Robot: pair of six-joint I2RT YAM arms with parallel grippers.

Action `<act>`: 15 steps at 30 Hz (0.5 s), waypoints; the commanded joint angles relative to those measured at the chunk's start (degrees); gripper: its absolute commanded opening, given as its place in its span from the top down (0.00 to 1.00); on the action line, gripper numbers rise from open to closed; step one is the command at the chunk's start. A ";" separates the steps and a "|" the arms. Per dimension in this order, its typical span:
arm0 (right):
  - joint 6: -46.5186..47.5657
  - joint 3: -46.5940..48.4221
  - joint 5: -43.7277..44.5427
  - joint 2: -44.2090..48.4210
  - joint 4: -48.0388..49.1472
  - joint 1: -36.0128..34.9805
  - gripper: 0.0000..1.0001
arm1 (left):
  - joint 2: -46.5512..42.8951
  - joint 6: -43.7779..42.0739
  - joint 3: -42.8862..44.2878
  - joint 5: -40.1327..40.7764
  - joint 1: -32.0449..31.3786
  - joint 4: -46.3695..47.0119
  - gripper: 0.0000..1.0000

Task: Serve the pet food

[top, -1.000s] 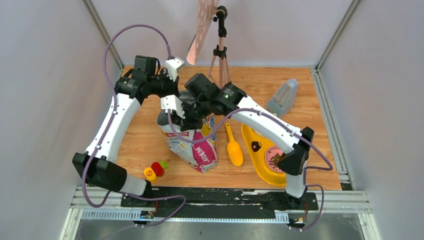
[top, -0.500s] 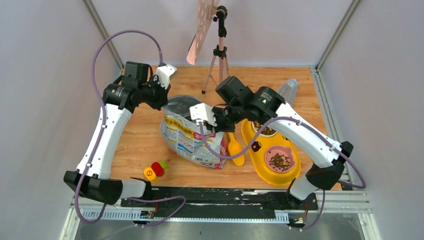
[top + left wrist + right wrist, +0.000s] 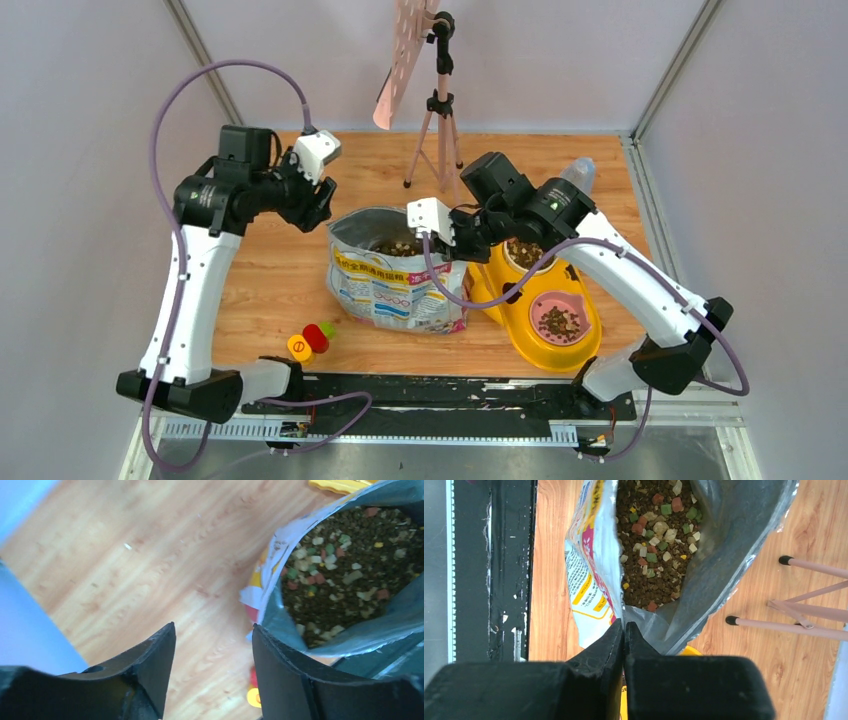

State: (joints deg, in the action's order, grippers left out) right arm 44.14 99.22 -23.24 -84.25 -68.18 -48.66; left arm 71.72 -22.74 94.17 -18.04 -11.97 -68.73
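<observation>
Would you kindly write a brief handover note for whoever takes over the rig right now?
Left hand: open, empty, beside the bag.
Right hand: shut on the bag's rim.
Pet food: mostly inside the upright, open bag; some lies in the pink bowl of the yellow feeder.
Done: bag opened, some food served.
Left: likely release the bag, then top up the bowls if needed.

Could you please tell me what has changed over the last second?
The left claw has pulled back to the left, clear of the bag, and is open. The right claw, shut on the bag's rim, has swung right and stood the bag upright, its mouth open on the kibble. The feeder, the caps and the tripod have not moved.
</observation>
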 commanded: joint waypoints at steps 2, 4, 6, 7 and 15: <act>-4.84 1.79 -0.58 5.38 2.01 1.20 0.94 | -1.91 -12.52 10.49 -3.10 2.82 -4.53 0.28; -5.82 2.29 -0.87 6.05 1.22 1.20 0.90 | -0.18 -20.93 15.22 -7.20 5.19 -11.33 0.24; -7.52 3.07 -0.88 6.87 0.96 1.20 0.73 | 1.71 -28.67 17.81 -10.58 6.36 -18.66 0.23; -7.81 3.49 -0.99 7.23 0.88 1.20 0.64 | 2.26 -30.83 18.11 -12.47 6.54 -20.84 0.22; -8.16 -0.67 -0.63 10.08 -1.74 1.68 0.35 | 2.09 -47.55 8.28 -20.68 6.61 -23.77 0.21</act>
State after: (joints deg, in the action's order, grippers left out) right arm 37.06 101.16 -23.88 -75.53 -68.71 -47.64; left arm 73.34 -58.61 105.71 -32.88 -5.67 -86.52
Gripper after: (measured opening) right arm 0.623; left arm 0.786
